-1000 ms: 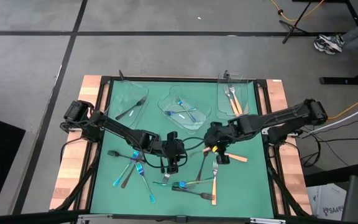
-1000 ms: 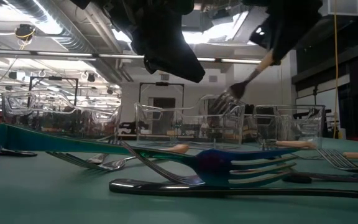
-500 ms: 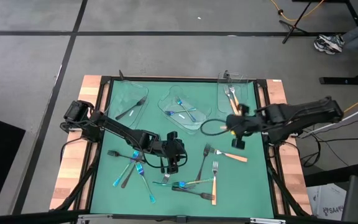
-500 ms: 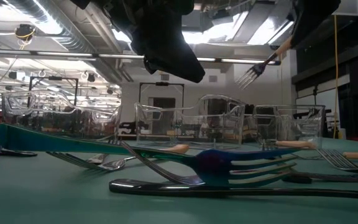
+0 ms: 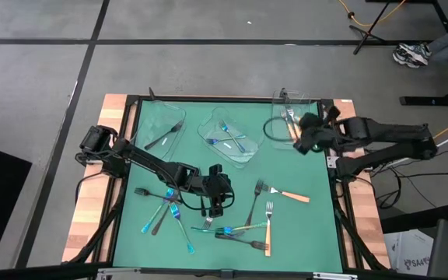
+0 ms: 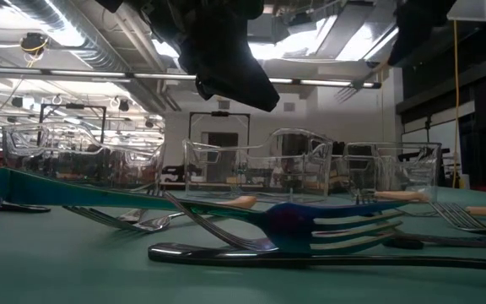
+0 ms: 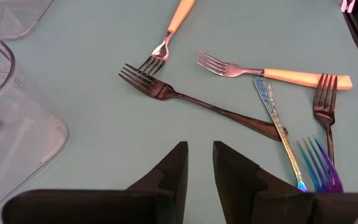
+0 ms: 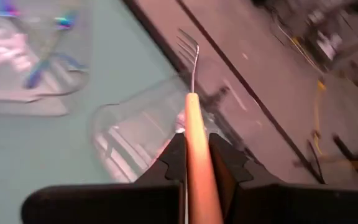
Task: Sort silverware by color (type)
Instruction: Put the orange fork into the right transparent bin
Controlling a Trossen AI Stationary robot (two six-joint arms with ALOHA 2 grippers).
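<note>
My right gripper [image 5: 306, 140] hovers at the near edge of the clear right-hand tray [image 5: 290, 124], which holds orange-handled forks, and is shut on one more orange-handled fork [image 8: 191, 93]. Its tines [image 6: 351, 89] show high in the low view. My left gripper [image 5: 216, 207] hangs over the table's middle, its fingers [image 7: 200, 163] slightly open and empty. Ahead of it on the mat lie two orange-handled forks [image 7: 272, 74], a dark fork [image 7: 191, 99] and an iridescent blue piece [image 7: 278, 134]. The middle tray [image 5: 228, 140] holds blue pieces. A dark fork sits in the left tray [image 5: 162, 128]. My right gripper pinches the fork's orange handle [image 8: 196, 134] between its two fingers. The fork runs forward along the fingers, with its tines [image 8: 190, 40] sticking out ahead. It is lifted clear of the table and the tray.
More silverware lies scattered on the green mat: a mixed blue and dark cluster [image 5: 166, 211] at near left, and blue, dark and orange-handled pieces [image 5: 243, 229] near the front edge. A black frame [image 5: 333, 155] borders the mat. Shoes of a person [image 5: 411, 54] show beyond the table.
My right gripper has carried the orange-handled fork up from the table's middle toward the far right edge, and is now over the right tray. It has turned so that the tines point toward the far side. My left gripper has kept still.
</note>
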